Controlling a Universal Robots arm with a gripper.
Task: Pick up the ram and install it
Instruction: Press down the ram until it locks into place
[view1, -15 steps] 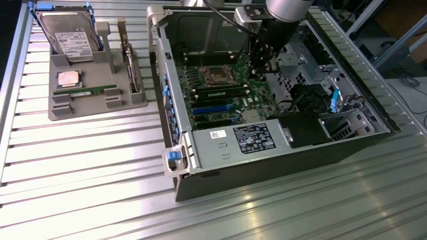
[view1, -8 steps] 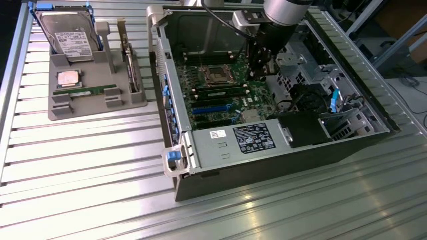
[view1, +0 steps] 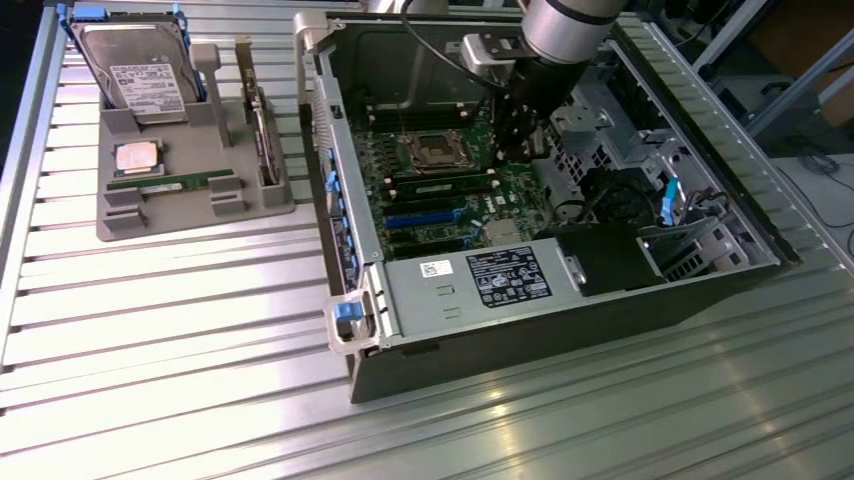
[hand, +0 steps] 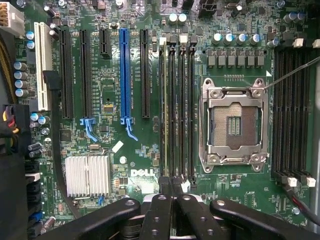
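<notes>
One ram (view1: 174, 183), a thin green stick, lies in the grey holder (view1: 120, 222) at the exterior view's left. A second ram (hand: 164, 110) stands edge-on in the slot nearest the expansion slots on the motherboard (hand: 135, 150); the exterior view shows this ram (view1: 447, 188) just below the empty CPU socket (view1: 434, 150). My gripper (view1: 523, 135) hangs inside the open computer case (view1: 534, 310). In the wrist view the gripper (hand: 172, 192) is shut with nothing between its fingers, its tips over the end of the ram slots (hand: 182, 110).
The holder also carries a hard drive (view1: 140, 75), a square silver CPU (view1: 138, 157) and an upright expansion card (view1: 264, 130). Inside the case are the power supply (view1: 494, 280), a drive cage (view1: 667, 200), a silver heatsink (hand: 87, 175) and a second bank of memory slots (hand: 292, 110).
</notes>
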